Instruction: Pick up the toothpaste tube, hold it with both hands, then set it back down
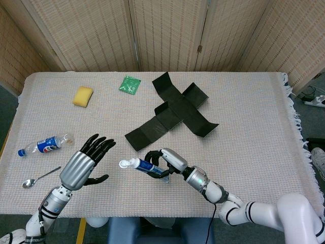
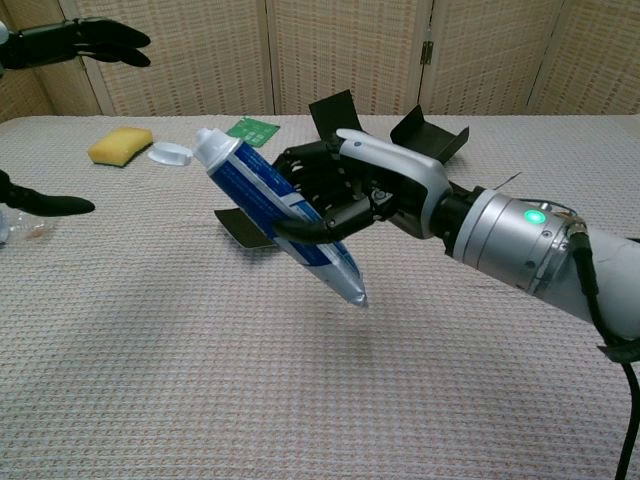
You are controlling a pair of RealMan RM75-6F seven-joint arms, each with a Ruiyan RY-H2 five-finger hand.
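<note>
My right hand [image 1: 163, 162] [image 2: 345, 195] grips the blue and white toothpaste tube [image 1: 139, 164] [image 2: 270, 209] around its middle and holds it above the cloth. The white cap end points left and up, and the crimped tail hangs down to the right. My left hand [image 1: 84, 166] hovers to the left of the cap with its fingers spread, holding nothing. A gap separates it from the tube. In the chest view only the left hand's dark fingertips [image 2: 95, 38] show at the upper left.
An unfolded black cardboard box [image 1: 172, 112] lies behind the tube. A yellow sponge [image 1: 83, 96] and a green packet [image 1: 130, 84] sit at the back left. A small plastic bottle [image 1: 44, 144] and a spoon [image 1: 39, 177] lie at the left edge.
</note>
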